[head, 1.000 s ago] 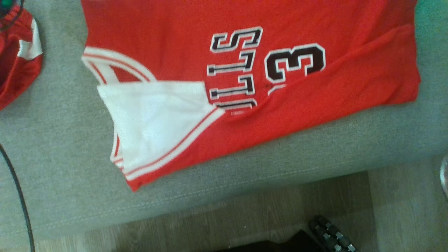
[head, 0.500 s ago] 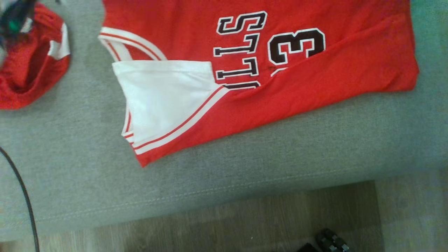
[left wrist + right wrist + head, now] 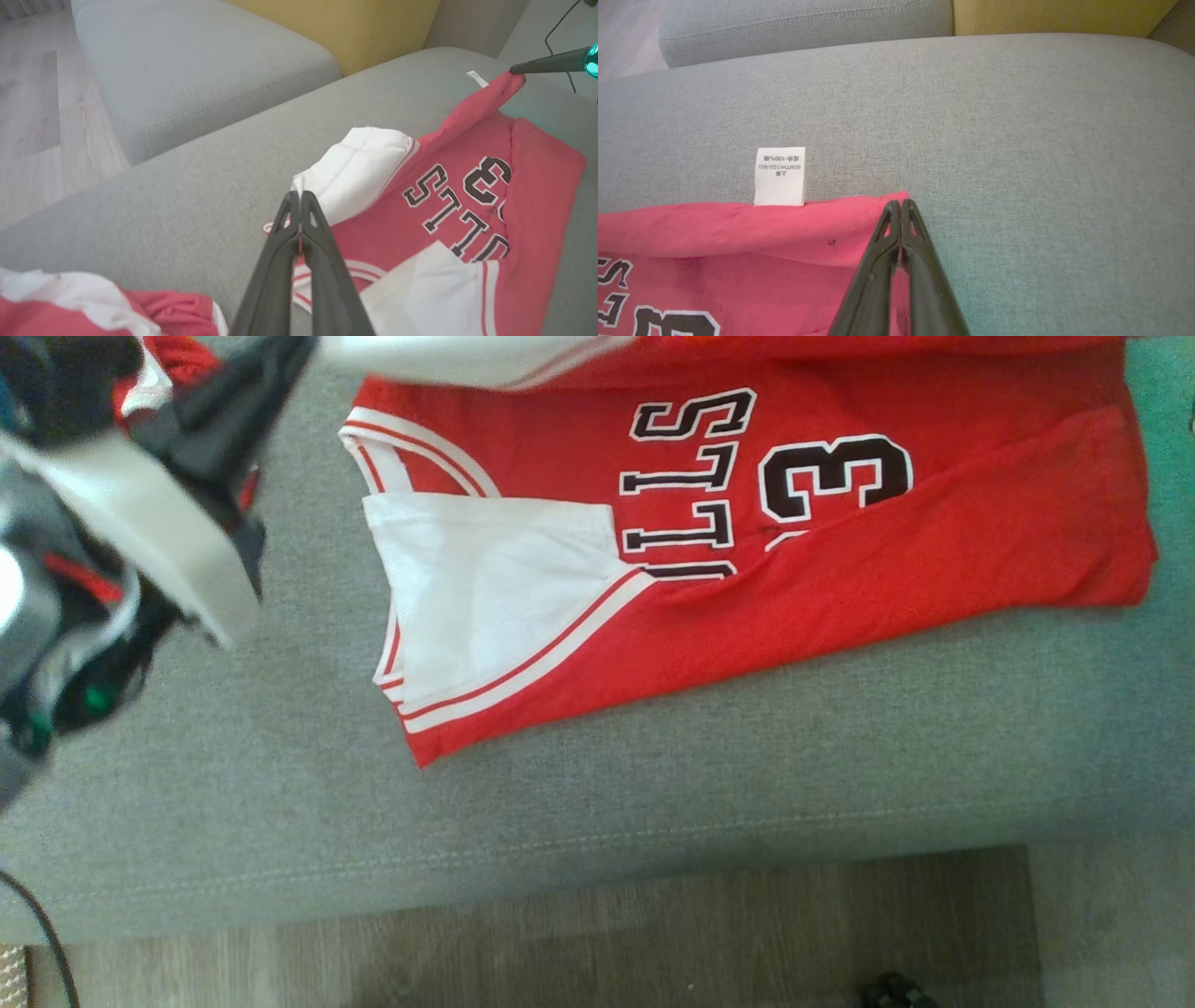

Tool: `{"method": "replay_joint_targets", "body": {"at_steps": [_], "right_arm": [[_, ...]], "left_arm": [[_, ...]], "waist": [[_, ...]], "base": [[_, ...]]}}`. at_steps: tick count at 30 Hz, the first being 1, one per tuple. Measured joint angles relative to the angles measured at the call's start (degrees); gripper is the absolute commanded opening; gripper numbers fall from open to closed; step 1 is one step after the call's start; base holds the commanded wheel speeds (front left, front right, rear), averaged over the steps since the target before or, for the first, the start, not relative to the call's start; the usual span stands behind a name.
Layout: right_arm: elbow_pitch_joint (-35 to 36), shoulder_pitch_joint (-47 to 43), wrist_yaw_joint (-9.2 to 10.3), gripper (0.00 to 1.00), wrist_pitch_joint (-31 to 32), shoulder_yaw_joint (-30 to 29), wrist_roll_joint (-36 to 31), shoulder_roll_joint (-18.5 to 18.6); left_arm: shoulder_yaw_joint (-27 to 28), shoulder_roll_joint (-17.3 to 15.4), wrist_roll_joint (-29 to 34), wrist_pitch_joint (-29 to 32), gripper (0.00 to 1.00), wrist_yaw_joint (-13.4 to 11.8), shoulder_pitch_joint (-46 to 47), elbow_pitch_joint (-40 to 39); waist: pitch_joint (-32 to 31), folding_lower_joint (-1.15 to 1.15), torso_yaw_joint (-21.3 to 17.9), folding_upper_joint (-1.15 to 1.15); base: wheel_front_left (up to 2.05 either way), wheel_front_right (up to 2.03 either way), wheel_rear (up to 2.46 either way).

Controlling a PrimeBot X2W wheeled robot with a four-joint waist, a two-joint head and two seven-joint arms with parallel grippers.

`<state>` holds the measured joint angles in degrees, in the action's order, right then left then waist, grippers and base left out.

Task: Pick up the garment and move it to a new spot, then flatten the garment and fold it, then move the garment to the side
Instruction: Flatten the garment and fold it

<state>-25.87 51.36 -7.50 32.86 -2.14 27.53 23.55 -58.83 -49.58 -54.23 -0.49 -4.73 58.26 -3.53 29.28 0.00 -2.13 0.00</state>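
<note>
The garment (image 3: 840, 569) is a red jersey with white sleeves and black lettering, spread on a grey sofa cushion (image 3: 653, 784) with its near side folded over. In the left wrist view my left gripper (image 3: 299, 193) is shut on a white sleeve (image 3: 359, 168), raised off the cloth. My right gripper (image 3: 901, 201) is shut on the red hem corner (image 3: 859, 219) beside a white label (image 3: 780, 176). It also appears in the left wrist view as the right gripper (image 3: 516, 70), holding that corner up. My left arm (image 3: 140, 523) fills the head view's upper left.
Another red and white garment (image 3: 163, 303) lies bunched at the cushion's left end. A second grey cushion (image 3: 187, 60) and a yellow cushion (image 3: 355, 28) lie beyond. Wood floor (image 3: 560, 943) runs below the sofa's front edge, with a thin cable (image 3: 47, 933) at the left.
The head camera has shifted. My left arm has come into the upper left, and the garment's far edge with its white sleeve now hangs raised along the top.
</note>
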Motion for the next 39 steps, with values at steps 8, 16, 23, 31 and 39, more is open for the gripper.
{"method": "replay_joint_targets", "body": {"at_steps": [8, 16, 23, 31, 39], "right_arm": [[3.88, -7.33, -0.01, 0.0, 1.52, -2.93, 0.21, 0.77], [6.16, -11.87, 0.0, 0.0, 3.44, -5.65, -0.07, 0.27], [6.45, -14.69, -0.01, 0.0, 2.9, -7.09, -1.61, -2.42], [6.16, -16.44, 0.0, 1.0, -6.83, -8.23, -2.69, -5.81], [9.99, -25.42, -0.01, 1.0, -21.91, -14.73, -3.55, -9.87]], "left_arm": [[-3.22, -2.47, -3.04, 1.9, 0.0, -4.0, -8.36, -8.96], [-4.1, -3.54, -4.44, 1.9, 0.0, -6.05, -11.67, -11.27], [-6.06, -0.22, -4.76, -1.96, 0.0, -7.39, -16.58, -7.01], [-4.69, 10.21, -4.83, -12.51, 1.0, -8.0, -20.82, 4.33], [9.48, 20.94, 8.65, -13.8, 1.0, -15.1, -28.71, 5.16]], "waist": [[-0.19, 0.0, 0.83, 0.0], [-0.05, 0.0, 0.7, 0.0], [0.38, 0.0, 0.27, 0.0], [-0.98, 0.0, 0.33, 0.0], [-4.23, 0.0, 1.56, 0.0]], "base": [[0.0, 0.0, 0.0], [0.0, 0.0, 0.0], [0.0, 0.0, 0.0], [0.0, 0.0, 0.0], [0.0, 0.0, 0.0]]}}
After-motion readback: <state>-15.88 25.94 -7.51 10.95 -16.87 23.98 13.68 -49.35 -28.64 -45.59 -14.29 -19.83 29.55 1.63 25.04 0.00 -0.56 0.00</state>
